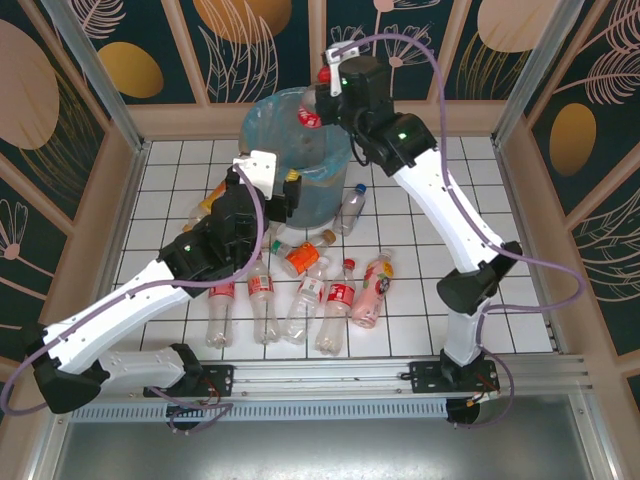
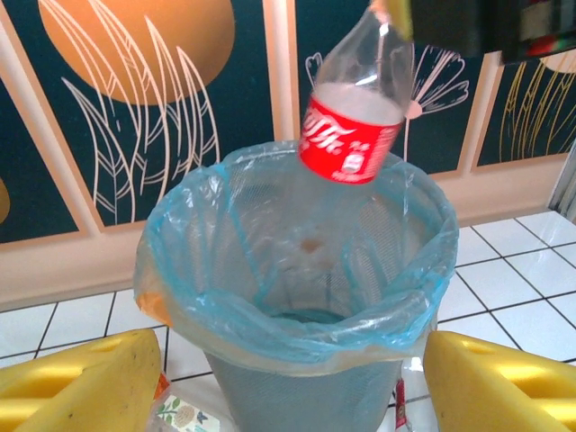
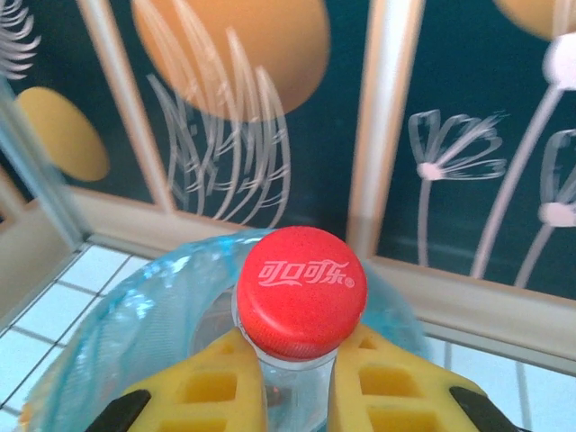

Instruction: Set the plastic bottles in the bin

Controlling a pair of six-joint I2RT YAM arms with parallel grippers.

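The right hand (image 3: 297, 371) is clamped on the neck of a clear, red-labelled bottle (image 2: 351, 135), just under its red cap (image 3: 301, 290). The bottle hangs tilted, base downward, over the far side of the bin (image 2: 297, 328), above the blue bag's rim.

It looks almost empty, so it is probably very light, with thin walls that would dent under a squeeze and a smooth, round body that could slip. The stiff neck below the cap is likely the surest place to hold it, and the grip sits there.

The left hand (image 2: 288, 396) waits at the bin's near side, yellow fingers (image 2: 81, 382) spread wide with nothing between them. It stands about level with the rim and seems clear of the drop.

On the white tiled surface (image 1: 170, 170) lie the other bottles (image 1: 340, 300), among them an orange one (image 1: 303, 258) and a pink one (image 1: 372, 290), partly under the left arm. One clear bottle (image 1: 350, 210) lies just beside the bin.
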